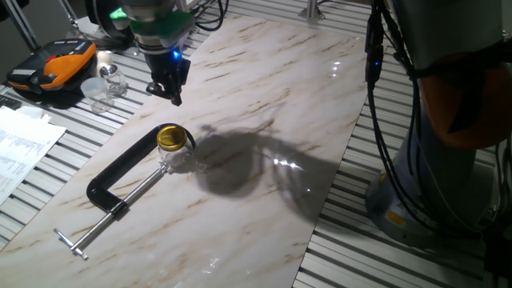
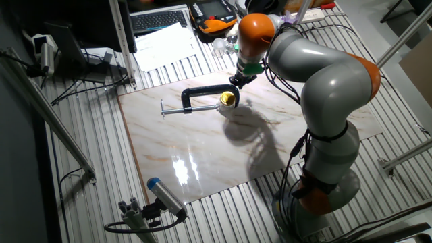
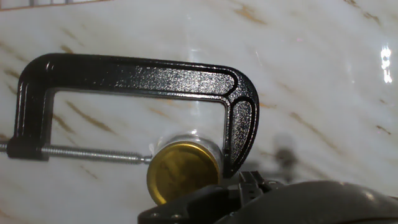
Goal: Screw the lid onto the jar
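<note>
Bright overhead light, white glare on the marble slab [image 1: 264, 152] toward three o'clock, arm's soft dark shadow [image 1: 240, 164] pooling at centre, hand view sharp, blurred dark housing at six o'clock

Gold lid [image 3: 182, 172], black clamp [image 3: 137, 76], marble slab [image 1: 264, 96] (white, brown-veined).

The grey-and-orange KUKA arm [image 2: 324, 101] arches over from its base and bends down at the wrist, its hand [image 1: 175, 95] pointing straight downward in the air, dark fingers drawn close together with nothing between them, a blue light glowing just above.
</note>
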Motion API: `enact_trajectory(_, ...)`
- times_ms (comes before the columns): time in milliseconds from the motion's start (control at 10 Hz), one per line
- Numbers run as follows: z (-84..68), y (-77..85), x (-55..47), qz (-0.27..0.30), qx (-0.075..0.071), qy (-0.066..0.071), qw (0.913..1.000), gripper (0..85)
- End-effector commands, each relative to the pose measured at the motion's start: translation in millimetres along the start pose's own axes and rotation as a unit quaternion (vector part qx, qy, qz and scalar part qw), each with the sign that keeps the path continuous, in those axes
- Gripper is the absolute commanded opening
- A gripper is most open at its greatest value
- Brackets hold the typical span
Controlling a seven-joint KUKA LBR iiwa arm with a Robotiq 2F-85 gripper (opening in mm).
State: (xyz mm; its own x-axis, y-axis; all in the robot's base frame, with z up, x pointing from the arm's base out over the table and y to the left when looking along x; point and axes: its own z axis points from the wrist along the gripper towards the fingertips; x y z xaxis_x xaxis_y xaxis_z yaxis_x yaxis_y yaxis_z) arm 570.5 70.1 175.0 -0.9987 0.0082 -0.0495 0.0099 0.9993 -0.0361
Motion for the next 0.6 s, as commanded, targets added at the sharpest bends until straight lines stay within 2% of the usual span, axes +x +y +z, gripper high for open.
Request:
enact_trajectory(0, -0.3, 0.8, 0.2, -0.12, -0.003, -0.007, 0.9927, 0.0)
enact_trajectory(500, -0.5, -2.8, -1.3, -0.11, -0.004, -0.006, 0.9939, 0.0)
